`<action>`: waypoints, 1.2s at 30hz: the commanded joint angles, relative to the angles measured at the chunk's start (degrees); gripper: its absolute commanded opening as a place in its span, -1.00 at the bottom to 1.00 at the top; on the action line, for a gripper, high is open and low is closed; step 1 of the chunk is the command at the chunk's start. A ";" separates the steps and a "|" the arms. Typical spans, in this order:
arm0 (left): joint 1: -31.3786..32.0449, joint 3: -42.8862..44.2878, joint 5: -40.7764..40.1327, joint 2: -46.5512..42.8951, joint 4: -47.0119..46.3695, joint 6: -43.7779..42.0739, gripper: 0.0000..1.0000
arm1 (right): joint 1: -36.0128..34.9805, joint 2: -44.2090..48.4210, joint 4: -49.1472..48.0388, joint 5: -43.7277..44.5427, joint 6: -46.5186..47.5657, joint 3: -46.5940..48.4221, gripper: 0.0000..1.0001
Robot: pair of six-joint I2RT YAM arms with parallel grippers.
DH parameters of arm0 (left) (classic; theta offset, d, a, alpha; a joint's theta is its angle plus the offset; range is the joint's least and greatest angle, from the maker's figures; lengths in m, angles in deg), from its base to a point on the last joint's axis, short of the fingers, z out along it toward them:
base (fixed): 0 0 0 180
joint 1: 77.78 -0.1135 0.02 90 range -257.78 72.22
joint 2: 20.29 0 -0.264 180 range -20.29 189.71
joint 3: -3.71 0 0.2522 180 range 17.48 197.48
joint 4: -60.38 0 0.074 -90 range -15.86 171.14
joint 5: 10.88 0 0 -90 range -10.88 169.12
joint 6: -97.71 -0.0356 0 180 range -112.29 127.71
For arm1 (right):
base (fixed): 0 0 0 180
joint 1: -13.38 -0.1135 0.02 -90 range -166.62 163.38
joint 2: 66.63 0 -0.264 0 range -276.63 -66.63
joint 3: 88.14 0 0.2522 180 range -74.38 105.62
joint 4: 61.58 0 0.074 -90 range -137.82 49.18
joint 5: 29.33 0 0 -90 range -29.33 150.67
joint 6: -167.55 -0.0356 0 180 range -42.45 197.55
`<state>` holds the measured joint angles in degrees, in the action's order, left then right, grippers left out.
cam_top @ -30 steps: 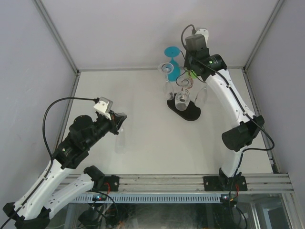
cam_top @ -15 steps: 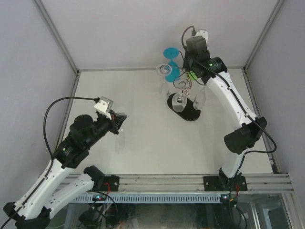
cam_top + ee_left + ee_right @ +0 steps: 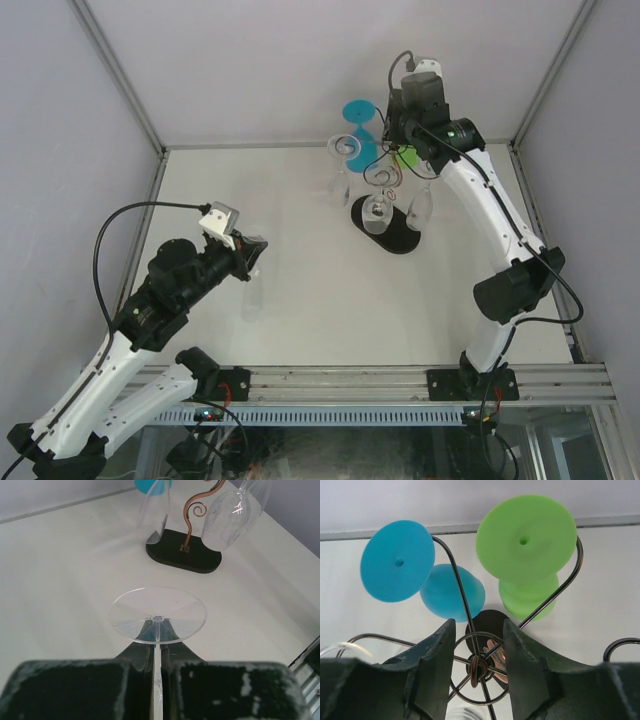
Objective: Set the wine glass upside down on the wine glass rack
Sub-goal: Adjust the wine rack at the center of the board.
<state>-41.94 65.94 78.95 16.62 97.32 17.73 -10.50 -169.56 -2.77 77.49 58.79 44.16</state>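
My left gripper (image 3: 250,256) (image 3: 157,652) is shut on the stem of a clear wine glass, well above the table's left side. The glass's round foot (image 3: 157,614) points up, and its bowl (image 3: 250,300) hangs below the fingers. The wine glass rack (image 3: 384,176) stands at the back on a black oval base (image 3: 402,240) (image 3: 200,560). My right gripper (image 3: 398,140) (image 3: 479,630) is right above the rack, with its jaws opening on both sides of the top wire ring (image 3: 455,690).
Glasses hang upside down on the rack. A blue one (image 3: 360,112) (image 3: 397,560), a green one (image 3: 406,158) (image 3: 526,537) and clear ones (image 3: 340,185) (image 3: 420,205) (image 3: 232,515) are among them. Walls with metal posts close in the back and sides.
The right gripper has shifted slightly toward the back, and the rack's base has stayed in place. The left gripper and its glass have not moved.
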 commanded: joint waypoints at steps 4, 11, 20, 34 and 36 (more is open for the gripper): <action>-0.77 -0.94 1.44 0.24 -2.88 0.97 -1.00 | 1.18 6.78 -5.34 -8.71 10.60 -0.31 -0.10; -0.94 -0.87 1.76 0.51 -2.99 0.96 -1.00 | 4.74 8.80 -5.37 -22.10 26.62 -0.40 0.15; -1.20 -0.83 2.13 1.09 -2.97 0.96 -1.00 | 11.52 1.72 6.15 -44.49 36.34 10.40 0.37; -1.87 -0.79 2.29 1.51 -2.88 0.94 -1.00 | 10.09 -6.93 12.39 -46.98 41.93 18.23 0.43; -1.99 -0.74 2.49 1.62 -2.88 0.96 -1.00 | 9.47 -7.90 13.11 -45.90 42.84 18.72 0.44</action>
<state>-43.25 65.94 80.00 18.15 97.14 17.75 0.21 -177.10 9.67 31.11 98.68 59.95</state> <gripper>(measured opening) 0.025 0.713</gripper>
